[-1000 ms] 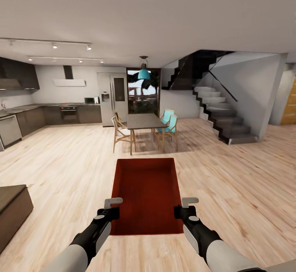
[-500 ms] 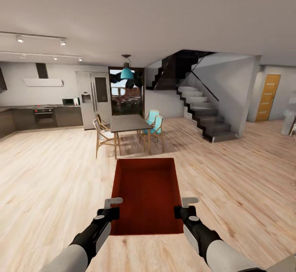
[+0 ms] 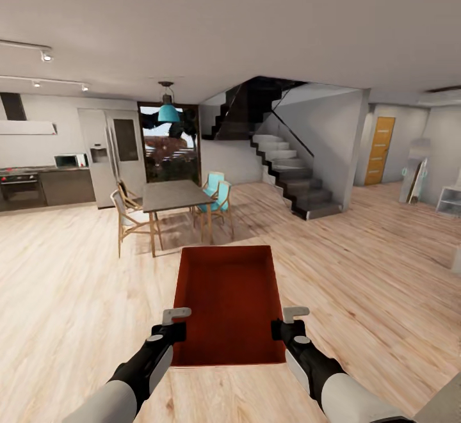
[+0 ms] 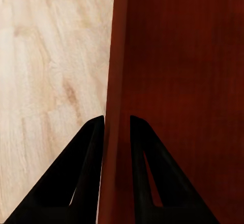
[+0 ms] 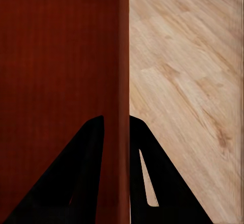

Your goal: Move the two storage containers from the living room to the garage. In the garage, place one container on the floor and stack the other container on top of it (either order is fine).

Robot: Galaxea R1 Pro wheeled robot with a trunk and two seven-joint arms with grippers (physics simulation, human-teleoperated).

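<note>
One orange-red storage container [image 3: 227, 301] hangs level in front of me over the light wood plank floor [image 3: 358, 269], long side pointing away. My left gripper [image 3: 174, 322] is shut on its left wall near the close end. My right gripper [image 3: 289, 320] is shut on the right wall opposite. In the left wrist view the dark fingers [image 4: 91, 148] of the gripper [image 4: 117, 122] straddle the container's thin wall [image 4: 114, 56]. The right wrist view gives the same grip [image 5: 116, 122] on the other wall [image 5: 123, 51], with the ribbed bottom [image 5: 56, 66] beside it.
A dining table [image 3: 171, 196] with chairs [image 3: 128, 215] stands straight ahead. The dark staircase [image 3: 288, 176] rises behind it to the right. Kitchen units [image 3: 38, 186] and a fridge [image 3: 115, 154] line the left. An orange wood door [image 3: 379, 150] and a white shelf [image 3: 450, 200] are far right.
The view has swung to the right: kitchen, table and stairs slid left, and the orange door and white shelf came into sight. Both grippers keep the same hold on the container.
</note>
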